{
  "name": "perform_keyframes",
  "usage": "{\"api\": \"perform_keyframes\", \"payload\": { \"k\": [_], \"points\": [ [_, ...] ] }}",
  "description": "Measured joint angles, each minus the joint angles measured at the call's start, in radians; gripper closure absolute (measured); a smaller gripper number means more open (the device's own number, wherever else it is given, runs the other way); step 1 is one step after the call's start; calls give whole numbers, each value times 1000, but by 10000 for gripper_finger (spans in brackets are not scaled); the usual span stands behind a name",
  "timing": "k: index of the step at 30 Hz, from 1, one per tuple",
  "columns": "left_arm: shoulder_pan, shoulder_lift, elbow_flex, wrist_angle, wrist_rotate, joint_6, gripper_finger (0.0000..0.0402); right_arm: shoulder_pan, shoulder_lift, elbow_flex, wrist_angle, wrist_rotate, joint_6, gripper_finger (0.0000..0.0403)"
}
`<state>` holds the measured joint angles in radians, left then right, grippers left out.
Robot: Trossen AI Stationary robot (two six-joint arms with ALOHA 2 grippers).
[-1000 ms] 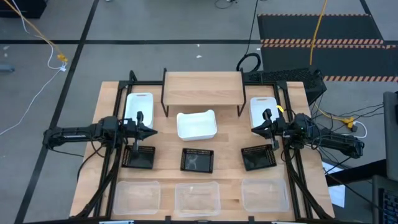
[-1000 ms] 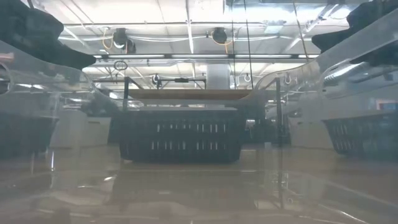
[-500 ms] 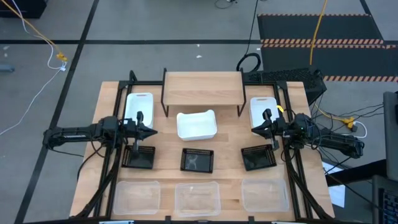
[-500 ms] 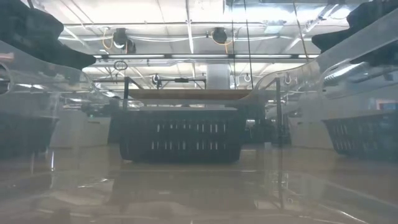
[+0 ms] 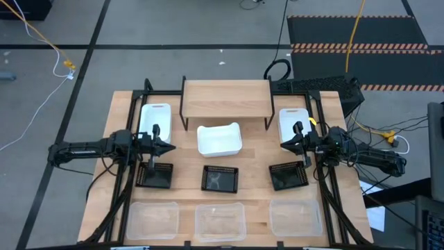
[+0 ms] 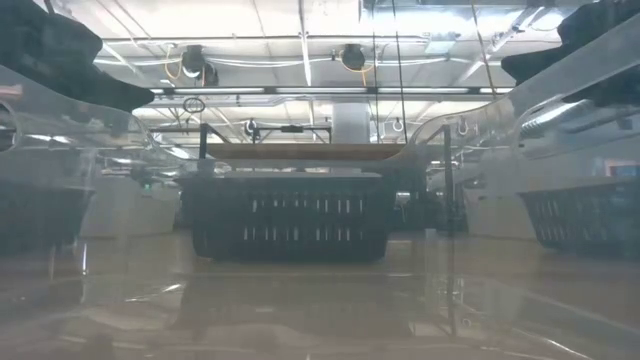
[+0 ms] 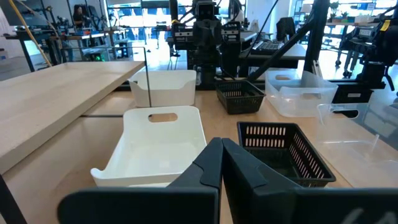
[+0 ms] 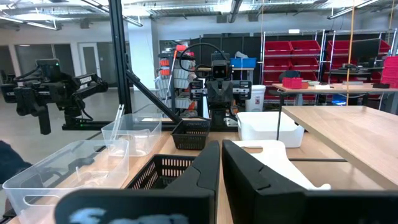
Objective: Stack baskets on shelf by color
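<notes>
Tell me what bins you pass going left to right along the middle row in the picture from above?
Left black mesh basket → middle black mesh basket → right black mesh basket.

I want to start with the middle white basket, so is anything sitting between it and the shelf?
Nothing visible does. The middle white basket sits on the table just in front of the shelf, whose top is bare.
</notes>
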<state>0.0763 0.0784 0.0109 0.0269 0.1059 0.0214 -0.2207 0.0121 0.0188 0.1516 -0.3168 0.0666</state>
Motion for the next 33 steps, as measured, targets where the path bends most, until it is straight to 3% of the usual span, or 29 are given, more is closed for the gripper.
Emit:
{"api": "perform_keyframes", "payload": {
  "k": [24,33],
  "points": [
    [0,0,0,0,0,0,392,0,0,0,0,0,-4,392],
    [0,0,0,0,0,0,392,0,0,0,-9,2,-229,392]
  ]
}}
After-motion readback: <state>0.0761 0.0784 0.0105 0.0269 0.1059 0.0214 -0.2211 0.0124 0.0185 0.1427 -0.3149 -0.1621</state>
